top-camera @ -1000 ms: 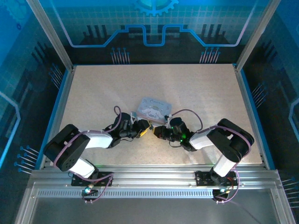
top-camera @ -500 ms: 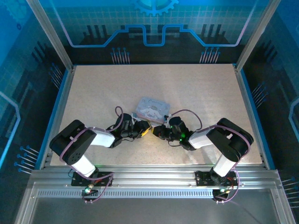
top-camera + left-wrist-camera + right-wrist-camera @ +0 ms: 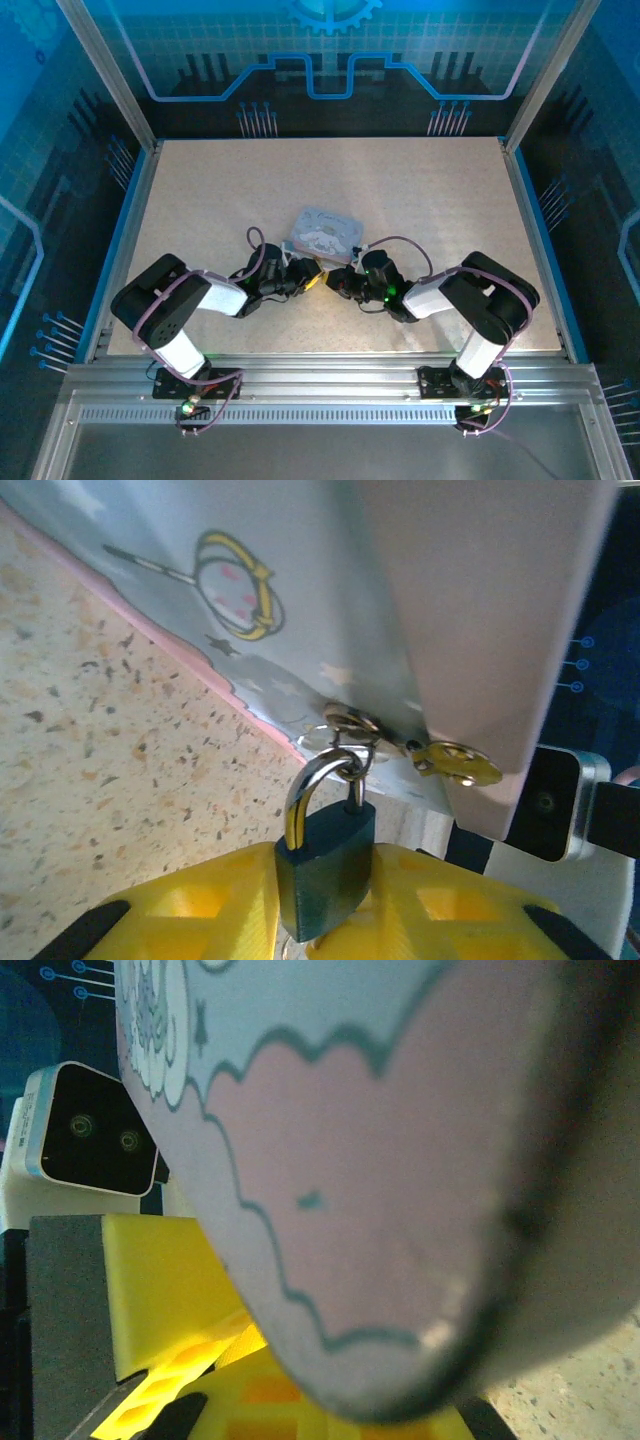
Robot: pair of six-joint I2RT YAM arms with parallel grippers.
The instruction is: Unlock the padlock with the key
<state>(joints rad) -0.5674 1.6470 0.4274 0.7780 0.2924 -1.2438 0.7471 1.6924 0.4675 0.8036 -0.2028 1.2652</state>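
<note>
The padlock [image 3: 325, 865], a dark teal body with a silvery shackle [image 3: 303, 792], stands upright between my left gripper's [image 3: 325, 890] yellow fingers [image 3: 190, 910], which are closing on its body. Its shackle hooks a thin ring [image 3: 345, 723] at the edge of the pale blue cartoon tin [image 3: 300, 600]. A small gold-looking clasp plate sits beside that ring by the tin's corner. In the top view my left gripper [image 3: 311, 280] and right gripper [image 3: 336, 282] meet tip to tip just in front of the tin [image 3: 325, 232]. My right gripper [image 3: 300, 1415] is shut, its tips in front of the tin [image 3: 380, 1160].
The tin lies on the speckled table [image 3: 420, 200] and crowds both wrist cameras. The right wrist's camera housing [image 3: 545, 802] sits just beyond the clasp plate. The left wrist's camera [image 3: 90, 1140] faces the right one. Blue rails edge the table on both sides.
The left jaws have closed in on the padlock's body. The left arm's elbow has shifted a little to the right. The right arm has barely moved.
</note>
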